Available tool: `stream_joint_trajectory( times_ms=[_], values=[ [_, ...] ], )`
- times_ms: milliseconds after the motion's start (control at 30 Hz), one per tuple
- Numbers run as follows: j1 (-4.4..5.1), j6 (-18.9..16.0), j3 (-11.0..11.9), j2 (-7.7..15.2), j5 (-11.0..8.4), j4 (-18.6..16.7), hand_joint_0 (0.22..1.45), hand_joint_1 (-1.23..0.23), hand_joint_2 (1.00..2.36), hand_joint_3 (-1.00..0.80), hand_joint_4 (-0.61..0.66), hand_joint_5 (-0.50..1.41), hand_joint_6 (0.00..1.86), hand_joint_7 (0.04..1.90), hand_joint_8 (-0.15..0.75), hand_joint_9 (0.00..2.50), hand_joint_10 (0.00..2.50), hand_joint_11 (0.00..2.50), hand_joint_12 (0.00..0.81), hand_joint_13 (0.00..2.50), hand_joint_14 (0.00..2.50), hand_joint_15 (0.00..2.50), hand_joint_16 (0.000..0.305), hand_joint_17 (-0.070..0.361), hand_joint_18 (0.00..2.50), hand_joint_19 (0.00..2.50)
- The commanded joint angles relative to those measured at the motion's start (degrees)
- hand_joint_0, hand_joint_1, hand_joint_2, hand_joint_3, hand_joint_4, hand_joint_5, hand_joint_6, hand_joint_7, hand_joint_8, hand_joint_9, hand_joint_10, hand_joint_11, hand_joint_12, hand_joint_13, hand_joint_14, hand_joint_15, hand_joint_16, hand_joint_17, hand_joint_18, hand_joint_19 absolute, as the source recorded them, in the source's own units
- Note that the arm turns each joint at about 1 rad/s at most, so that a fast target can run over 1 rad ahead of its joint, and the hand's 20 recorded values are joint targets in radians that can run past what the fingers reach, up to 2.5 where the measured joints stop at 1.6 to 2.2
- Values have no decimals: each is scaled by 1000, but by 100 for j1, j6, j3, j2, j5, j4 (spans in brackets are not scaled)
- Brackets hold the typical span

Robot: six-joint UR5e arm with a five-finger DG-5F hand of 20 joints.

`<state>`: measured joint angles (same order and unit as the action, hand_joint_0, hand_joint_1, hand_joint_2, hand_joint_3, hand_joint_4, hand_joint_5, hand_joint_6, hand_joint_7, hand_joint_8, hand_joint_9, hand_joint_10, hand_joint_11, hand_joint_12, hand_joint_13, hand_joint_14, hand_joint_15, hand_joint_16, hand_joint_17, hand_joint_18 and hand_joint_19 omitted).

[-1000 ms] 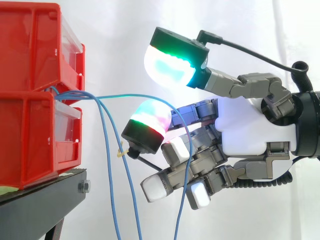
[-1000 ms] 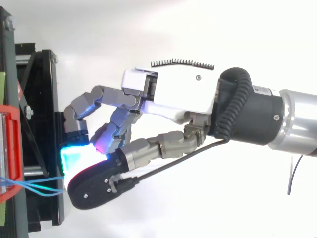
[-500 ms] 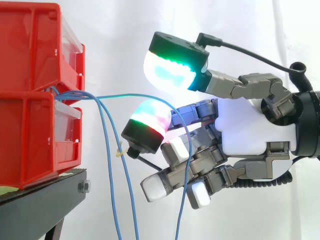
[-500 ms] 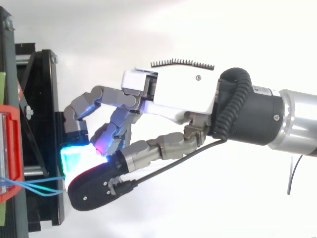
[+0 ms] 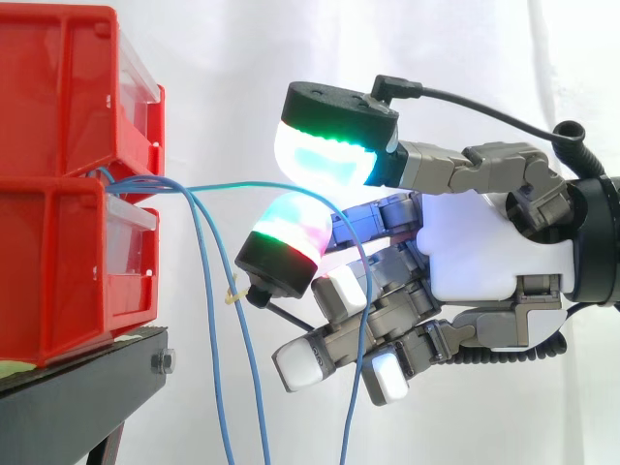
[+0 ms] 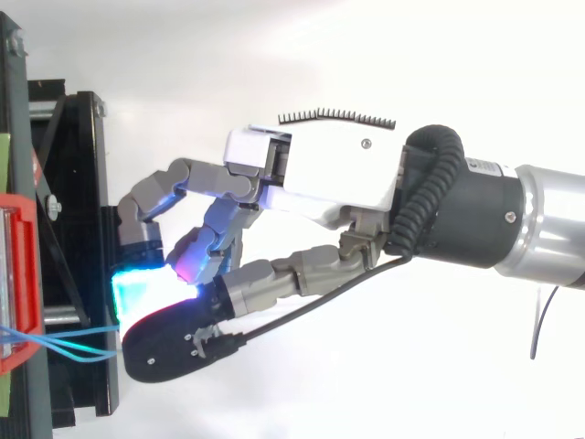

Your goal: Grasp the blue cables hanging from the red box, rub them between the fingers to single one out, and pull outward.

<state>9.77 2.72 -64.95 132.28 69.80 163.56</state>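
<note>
Cables (image 5: 242,183), blue, come out from between the two stacked red bins (image 5: 58,262) at the right edge of the stand (image 5: 77,397) in the side view. Two hang down past that edge. A third arcs right, lies over a finger pad (image 5: 291,232) of the hand (image 5: 475,252) and drops in front of the lower fingers (image 5: 310,363). Hand open: thumb pad (image 5: 325,155) stands clear above that finger pad, the cable in the gap, not pinched
</note>
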Motion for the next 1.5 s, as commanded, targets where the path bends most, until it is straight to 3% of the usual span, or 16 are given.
stream_joint_trajectory(
  times_ms=[0, 233, 833, 1000, 1167, 1333, 1467],
  values=[
    [8, 0, 0, -1, 7, 0, 551, -701, 1009, -270, 190, -105, 850, 1138, 418, 1120, 17, 703, 497, 899, 13, 469, 72, 163, 1061, 584],
    [8, 0, 9, -1, 7, 0, 550, -702, 1009, -281, 201, -108, 853, 1132, 421, 1113, 15, 716, 496, 891, 13, 471, 72, 162, 1058, 585],
    [-1, 0, 9, -1, -2, 0, 572, -779, 1002, -90, 131, -109, 866, 1106, 435, 1095, 11, 722, 521, 871, 12, 452, 77, 174, 1081, 541],
    [8, 0, 18, -1, -2, 0, 529, -686, 1009, -345, 161, -123, 862, 1111, 372, 1045, 17, 735, 451, 808, 15, 479, 63, 141, 937, 629],
    [8, 0, 9, -1, -2, 0, 483, -599, 1001, -500, 178, -119, 851, 1073, 389, 1062, 16, 725, 470, 825, 15, 479, 67, 150, 965, 619],
    [8, 0, 18, -1, -2, 0, 462, -572, 1000, -500, 183, -118, 846, 1084, 400, 1065, 15, 717, 482, 833, 14, 475, 70, 156, 978, 609],
    [8, 0, 18, -1, -2, 0, 460, -630, 1000, -500, 194, -122, 847, 1102, 405, 1055, 16, 733, 486, 830, 14, 478, 70, 157, 979, 610]
  ],
)
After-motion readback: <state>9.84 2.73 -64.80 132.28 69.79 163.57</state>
